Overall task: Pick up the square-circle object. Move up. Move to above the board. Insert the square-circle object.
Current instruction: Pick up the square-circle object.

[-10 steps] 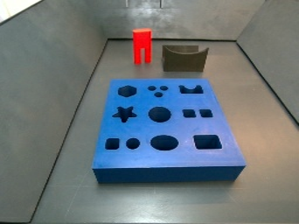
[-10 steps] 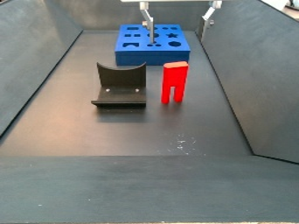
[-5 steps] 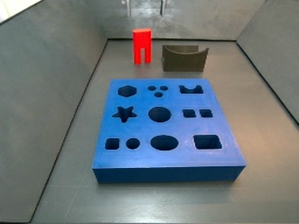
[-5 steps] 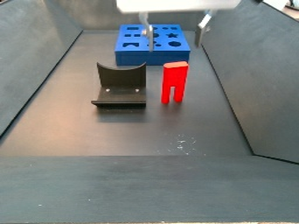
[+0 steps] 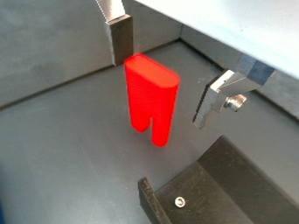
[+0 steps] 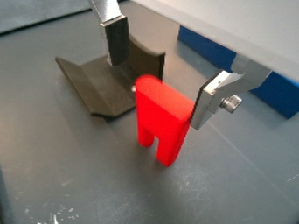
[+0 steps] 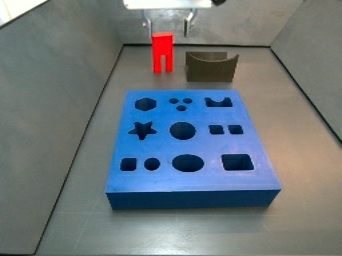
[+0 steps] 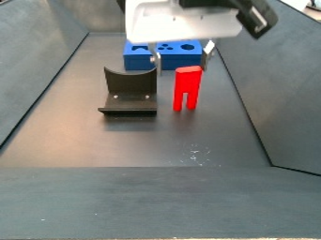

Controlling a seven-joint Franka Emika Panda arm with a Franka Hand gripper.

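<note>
Wrist views: we see the claw (image 5: 167, 74) spread wide, holding nothing, one finger (image 5: 121, 38) on each side of the square-circle object (image 5: 151, 98) with a clear gap to only one pad. The red block (image 6: 162, 118) stands upright on the dark floor, legs down. The fixture (image 6: 112, 77) sits just beside it; a strip of the board (image 6: 274, 90) shows behind the far finger (image 6: 218, 98).

Side views: the claw (image 7: 167, 25) hangs above the square-circle object (image 7: 162, 52), which stands near the back wall beside the fixture (image 7: 211, 66), well apart from the board (image 7: 190, 146). From the opposite side, the claw (image 8: 179, 58) sits over the red block (image 8: 187, 88); the fixture (image 8: 129, 91) stands just beside it, the board (image 8: 164, 47) beyond.
</note>
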